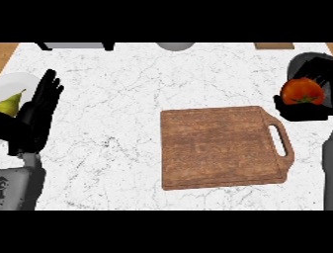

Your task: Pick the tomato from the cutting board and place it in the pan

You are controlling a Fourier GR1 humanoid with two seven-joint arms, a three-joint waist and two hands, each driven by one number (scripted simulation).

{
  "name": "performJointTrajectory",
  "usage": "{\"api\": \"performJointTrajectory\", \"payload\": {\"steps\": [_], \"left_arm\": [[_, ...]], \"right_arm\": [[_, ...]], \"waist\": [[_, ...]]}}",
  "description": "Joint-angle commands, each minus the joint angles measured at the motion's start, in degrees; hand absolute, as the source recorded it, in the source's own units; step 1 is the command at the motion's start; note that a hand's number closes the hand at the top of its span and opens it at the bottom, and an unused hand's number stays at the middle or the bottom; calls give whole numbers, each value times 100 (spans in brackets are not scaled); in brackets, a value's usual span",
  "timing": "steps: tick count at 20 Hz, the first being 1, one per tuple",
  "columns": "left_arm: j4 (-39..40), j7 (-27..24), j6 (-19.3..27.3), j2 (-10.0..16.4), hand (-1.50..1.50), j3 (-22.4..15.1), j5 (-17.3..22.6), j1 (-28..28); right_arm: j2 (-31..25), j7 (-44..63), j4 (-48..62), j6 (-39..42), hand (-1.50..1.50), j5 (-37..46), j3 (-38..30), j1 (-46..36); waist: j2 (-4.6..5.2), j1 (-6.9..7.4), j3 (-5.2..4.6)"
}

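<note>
Presently, carry step, late stage: the tomato (302, 92) is held clear of the cutting board (220, 148), cupped in the curled fingers of the right hand (300, 112) at the view's right edge, over or just at the near rim of the dark pan (316, 62); whether it hangs fully above the pan's floor cannot be told, hand and pan both being black. Cutting board: brown wood, handle slot toward the right, no tomato on it; the pick is judged done, the placing not yet done. Next move, as judged: the hand is to be brought squarely over the pan and lowered, and the fingers opened, so that the tomato is set down inside and not rolled off the rim. Left hand (37, 116): open, fingers straight and up, resting at the view's left beside a white plate (1, 81) on which a pear (8, 105) lies. Writing: no brand, label or lettering can be read; a small mark on the left forearm is too small to be made out.
</note>
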Motion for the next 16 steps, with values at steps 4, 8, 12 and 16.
{"api": "performJointTrajectory", "payload": {"steps": [4, 8, 12, 16], "left_arm": [[128, -219, 58, -172, 0, -55, -37, 48], [-1, 9, -53, -58, 0, -72, 5, -171], [-49, -48, -53, -87, 0, -179, -92, -121], [184, -68, 20, -211, 0, -258, -157, -321]], "right_arm": [[-1504, -1231, 2344, -555, 150, -439, -1185, -720], [-1930, -1981, 4128, -1481, 150, -155, -1321, -1174], [-2373, -2310, 5112, -2368, 150, 384, -1280, -1383], [-2789, -2815, 6034, -2689, 150, 237, -1601, -1512]], "waist": [[33, 70, 4], [71, 184, 12], [106, 283, 17], [197, 350, 36]]}}
